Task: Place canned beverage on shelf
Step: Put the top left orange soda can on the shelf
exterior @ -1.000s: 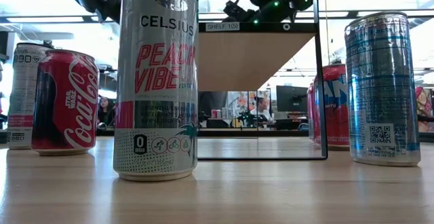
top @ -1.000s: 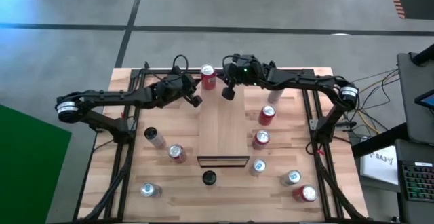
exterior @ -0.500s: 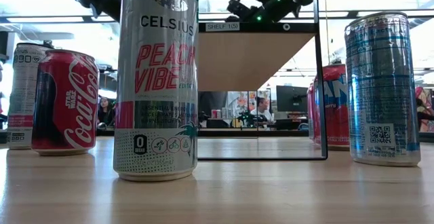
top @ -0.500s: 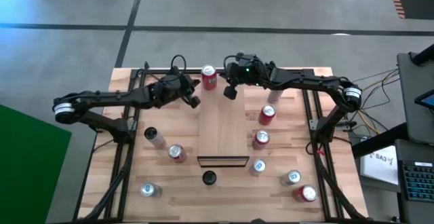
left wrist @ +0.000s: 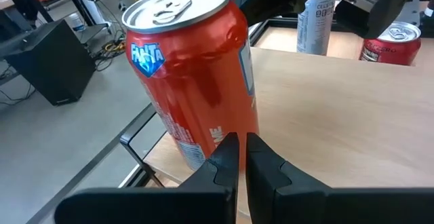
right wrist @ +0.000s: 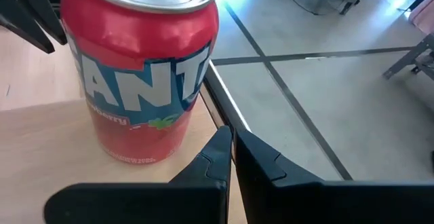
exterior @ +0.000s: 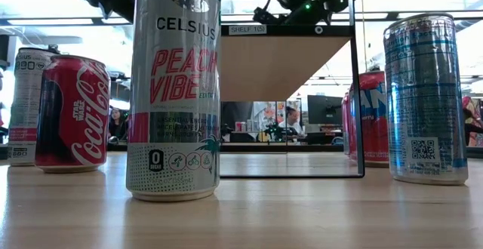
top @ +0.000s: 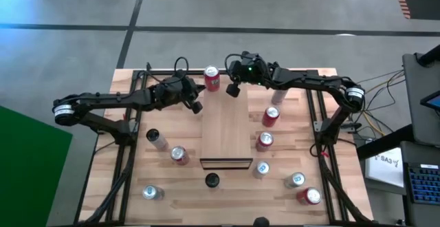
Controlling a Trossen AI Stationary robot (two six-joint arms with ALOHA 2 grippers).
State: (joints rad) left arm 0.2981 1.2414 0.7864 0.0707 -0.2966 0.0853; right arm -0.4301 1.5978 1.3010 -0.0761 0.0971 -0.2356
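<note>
A red Fanta can point(top: 211, 78) stands upright on its base at the far left corner of the shelf point(top: 225, 134), a raised light-wood board with a dark near end. My left gripper point(top: 196, 107) is shut and hovers just left of the shelf, nearer than the can. My right gripper point(top: 232, 89) is shut and hovers over the shelf's far end, right of the can. In the wrist views the can point(left wrist: 193, 75) point(right wrist: 139, 81) fills the picture beyond the shut fingertips of the left gripper point(left wrist: 237, 149) and the right gripper point(right wrist: 229, 142).
Several other cans stand on the tabletop around the shelf: red ones point(top: 271, 115) point(top: 264, 140) point(top: 179, 155) and silver ones point(top: 262, 168) point(top: 150, 192). A tall Celsius can point(exterior: 173, 90) and a Coca-Cola can point(exterior: 72, 113) stand close to the low camera. The shelf's top is bare wood apart from the Fanta can.
Both shut grippers have turned a little where they are: the right one's tip has swung slightly toward the far edge, the left one's slightly toward the near edge. The Fanta can has kept still.
</note>
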